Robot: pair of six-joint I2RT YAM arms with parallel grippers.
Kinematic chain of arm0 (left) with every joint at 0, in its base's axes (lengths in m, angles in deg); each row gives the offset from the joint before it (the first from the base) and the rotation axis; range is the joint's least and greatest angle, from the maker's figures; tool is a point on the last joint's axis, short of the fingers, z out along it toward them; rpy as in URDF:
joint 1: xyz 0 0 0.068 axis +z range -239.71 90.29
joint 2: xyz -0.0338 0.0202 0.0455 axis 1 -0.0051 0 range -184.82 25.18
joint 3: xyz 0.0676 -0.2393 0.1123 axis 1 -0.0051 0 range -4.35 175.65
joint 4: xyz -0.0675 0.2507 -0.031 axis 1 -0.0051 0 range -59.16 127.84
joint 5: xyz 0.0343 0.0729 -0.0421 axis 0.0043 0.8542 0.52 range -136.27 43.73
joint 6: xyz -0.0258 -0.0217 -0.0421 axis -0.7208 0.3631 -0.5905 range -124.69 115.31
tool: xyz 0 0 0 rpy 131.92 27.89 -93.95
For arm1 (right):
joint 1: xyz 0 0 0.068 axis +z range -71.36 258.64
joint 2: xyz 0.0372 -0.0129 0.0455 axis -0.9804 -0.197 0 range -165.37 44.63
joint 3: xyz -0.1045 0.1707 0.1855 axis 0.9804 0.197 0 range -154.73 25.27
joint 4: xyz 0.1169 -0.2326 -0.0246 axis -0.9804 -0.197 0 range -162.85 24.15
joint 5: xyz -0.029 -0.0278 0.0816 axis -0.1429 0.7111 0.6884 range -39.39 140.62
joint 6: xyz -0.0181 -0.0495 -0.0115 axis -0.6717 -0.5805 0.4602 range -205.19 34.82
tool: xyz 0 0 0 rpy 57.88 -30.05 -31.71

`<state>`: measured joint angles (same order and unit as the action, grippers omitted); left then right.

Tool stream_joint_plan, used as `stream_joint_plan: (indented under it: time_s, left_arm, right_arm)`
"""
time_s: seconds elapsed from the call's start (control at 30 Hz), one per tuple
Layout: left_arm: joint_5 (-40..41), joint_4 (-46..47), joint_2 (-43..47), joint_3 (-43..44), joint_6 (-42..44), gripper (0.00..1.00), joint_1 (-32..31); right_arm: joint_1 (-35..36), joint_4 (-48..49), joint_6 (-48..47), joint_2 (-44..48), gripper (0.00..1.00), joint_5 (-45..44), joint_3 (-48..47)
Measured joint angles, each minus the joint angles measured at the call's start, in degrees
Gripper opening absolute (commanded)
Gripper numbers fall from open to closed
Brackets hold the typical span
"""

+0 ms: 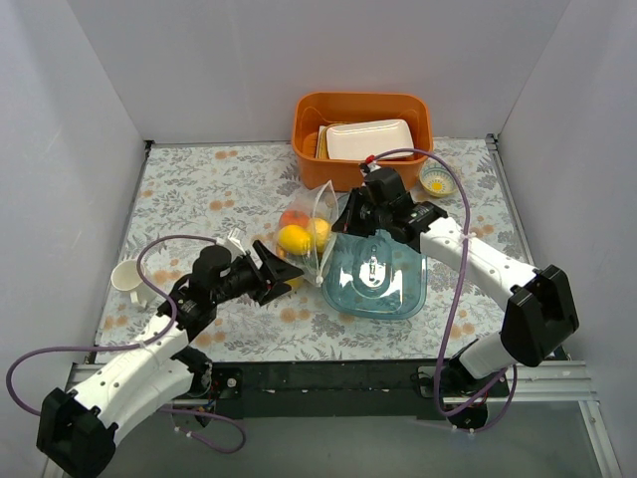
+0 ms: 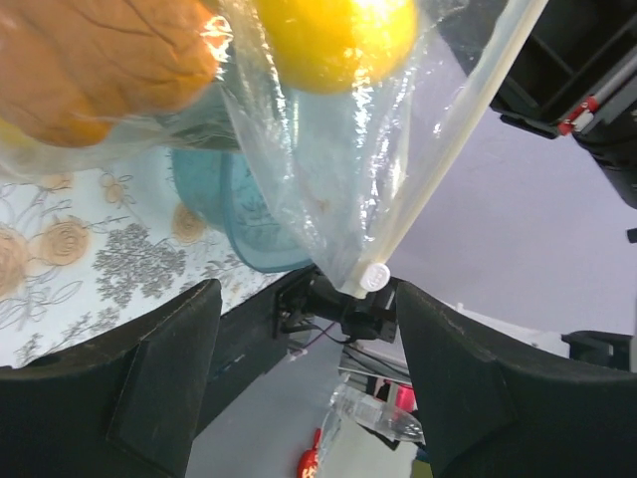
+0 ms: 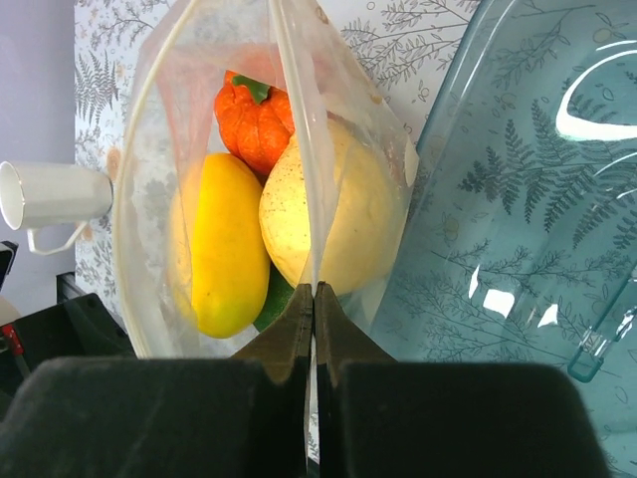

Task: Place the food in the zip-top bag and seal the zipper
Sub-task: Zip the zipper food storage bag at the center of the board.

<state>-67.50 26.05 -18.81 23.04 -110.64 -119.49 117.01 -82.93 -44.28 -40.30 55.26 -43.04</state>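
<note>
Sitting in the zip-top bag (image 3: 149,199), the food (image 3: 224,249) looks loaded; the right claw (image 3: 314,294) pinches the zipper (image 3: 297,149), the left claw (image 2: 304,309) gapes wide, and sealing is not yet done.

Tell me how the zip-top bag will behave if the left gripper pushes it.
Probably floppy: the zip-top bag is thin crinkled film pinched by the right gripper. Likely to swing, since the food bulges inside. Glossy film may slip.

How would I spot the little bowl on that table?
Find the orange tub at the table's far edge. Just to its right sits the little bowl, round and pale with a yellow centre, far smaller than the clear blue dish.
</note>
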Motion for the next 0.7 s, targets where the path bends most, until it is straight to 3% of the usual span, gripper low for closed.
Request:
stream_joint_plan:
  time_s: [0.43,0.7]
  left_arm:
    - [2.82,15.17,-5.14,-2.56,-6.88,0.62,-4.98]
    - [5.66,17.25,-5.84,-3.89,-8.50,0.48,-8.09]
  right_arm:
    - [0.00,-0.07,0.92,1.73,0.01,-0.87,0.76]
    - [0.00,-0.13,0.98,1.73,0.01,-0.90,1.49]
